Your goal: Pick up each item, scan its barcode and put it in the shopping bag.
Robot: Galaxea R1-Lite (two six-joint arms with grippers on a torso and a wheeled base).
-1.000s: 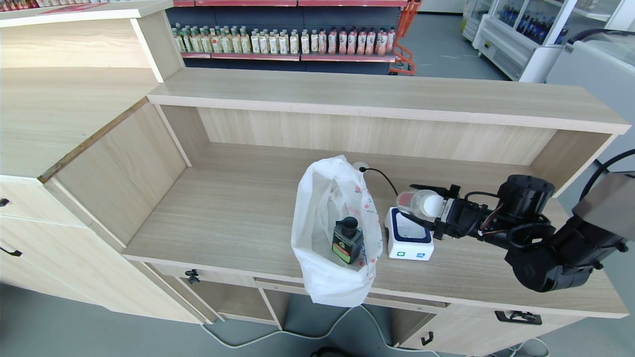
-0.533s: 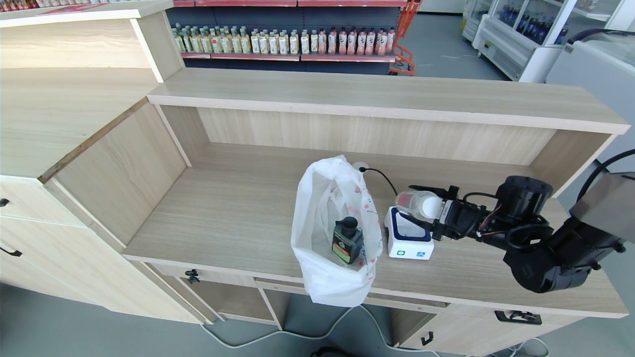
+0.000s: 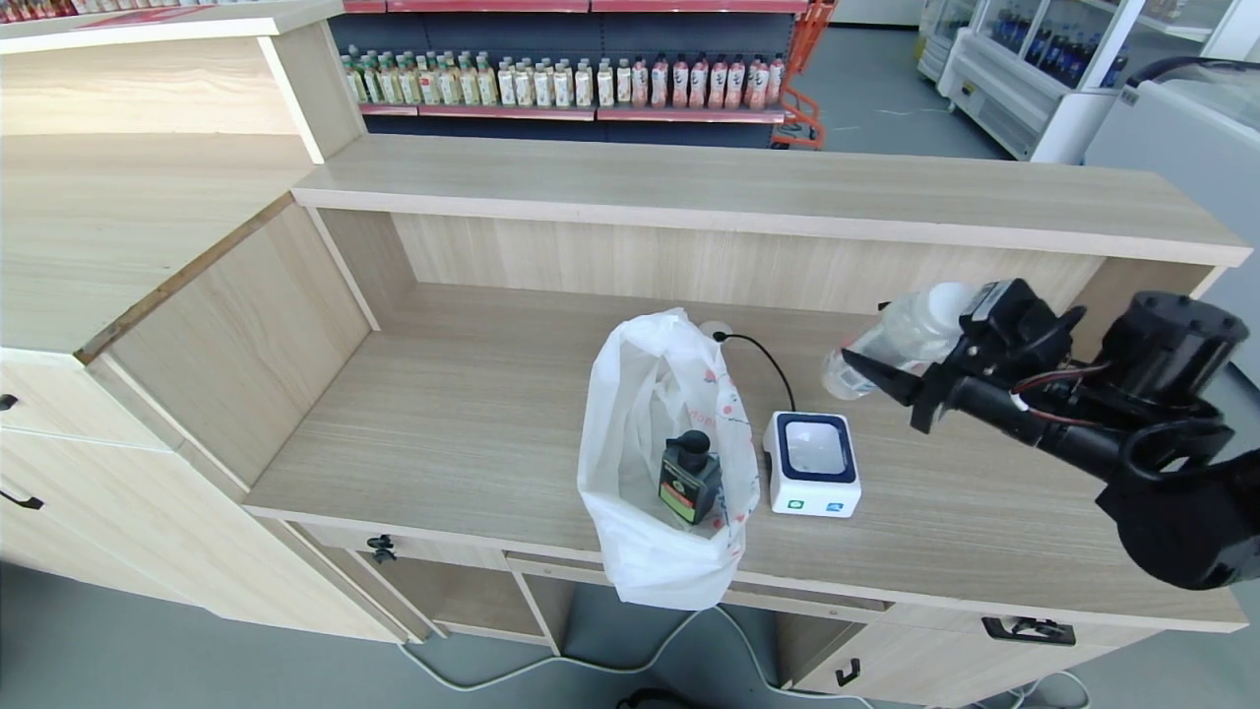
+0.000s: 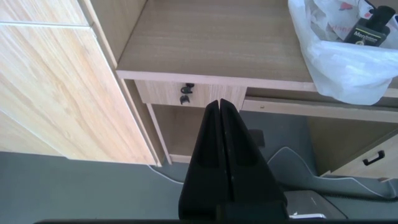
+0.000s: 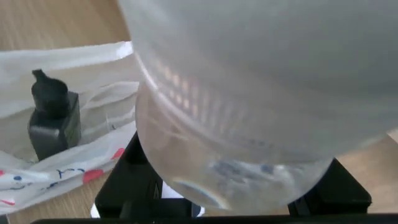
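Pale wooden counter (image 3: 472,414), walled at the back and at both sides, capped along the far edge by a raised ledge (image 3: 689,187). Taller cabinet (image 3: 118,246) of the same wood adjoining on the left. Small black pull (image 3: 380,547) on the drawer front under the near edge, a longer black handle (image 3: 1028,628) further right. Beyond, rows of bottles (image 3: 571,84) upright on a red-edged store shelf (image 3: 591,113); glass-door coolers (image 3: 1034,49) at far right. Grey floor (image 3: 148,650) below.

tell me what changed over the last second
The right gripper, shut on the clear bottle, rose from over the scanner and swung to the robot's right. The bag, the dark bottle in it and the scanner kept their places.
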